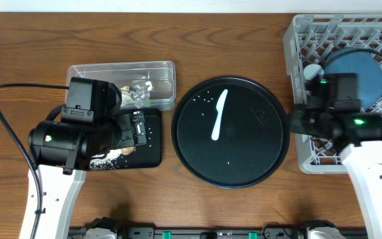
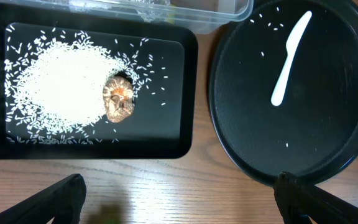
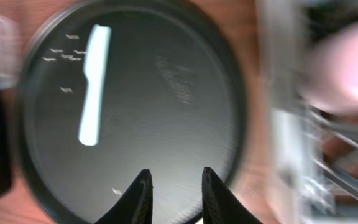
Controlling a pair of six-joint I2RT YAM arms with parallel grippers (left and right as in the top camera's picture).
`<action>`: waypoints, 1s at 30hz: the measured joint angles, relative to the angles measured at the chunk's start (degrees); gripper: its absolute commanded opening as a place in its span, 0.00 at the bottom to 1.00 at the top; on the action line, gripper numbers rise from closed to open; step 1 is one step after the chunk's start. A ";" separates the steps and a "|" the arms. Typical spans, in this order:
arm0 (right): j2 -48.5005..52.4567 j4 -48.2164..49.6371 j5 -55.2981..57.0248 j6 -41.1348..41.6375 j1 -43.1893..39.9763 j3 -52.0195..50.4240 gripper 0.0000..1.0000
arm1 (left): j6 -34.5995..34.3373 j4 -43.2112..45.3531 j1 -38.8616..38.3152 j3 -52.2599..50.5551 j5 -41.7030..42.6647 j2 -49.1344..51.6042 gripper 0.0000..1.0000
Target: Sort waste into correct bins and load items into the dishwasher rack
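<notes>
Held left fingers (image 2: 55, 202) spread over rice (image 2: 61, 81) and a brown lump (image 2: 118, 99) in the shallow black tray (image 2: 176, 130). Held right fingers (image 3: 140, 196) parted above a pale knife (image 3: 93, 87) on the round tray (image 3: 179, 137). Farther back, showed wrappers (image 1: 136, 94) in the clear tub (image 1: 121, 66), blue plate (image 1: 367, 73) in the rack (image 1: 297, 36).

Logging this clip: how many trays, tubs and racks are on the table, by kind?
black trays: 2, the rectangular black tray and the round black tray
clear tub: 1
grey rack: 1
Total: 4
</notes>
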 measured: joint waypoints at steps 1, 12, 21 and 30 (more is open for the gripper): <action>0.68 1.46 0.00 1.22 1.84 0.00 0.22 | 0.00 0.04 0.00 0.00 -0.02 0.00 0.98; 21.73 23.54 7.56 17.40 21.38 0.22 0.24 | 0.00 0.02 0.00 0.00 -0.02 0.00 0.98; 37.97 35.89 15.72 23.08 26.01 0.37 0.24 | 0.00 0.02 0.00 0.00 0.00 0.00 0.98; 39.93 34.27 18.62 26.12 27.17 2.84 0.08 | 0.00 0.02 0.00 0.00 0.00 0.00 0.98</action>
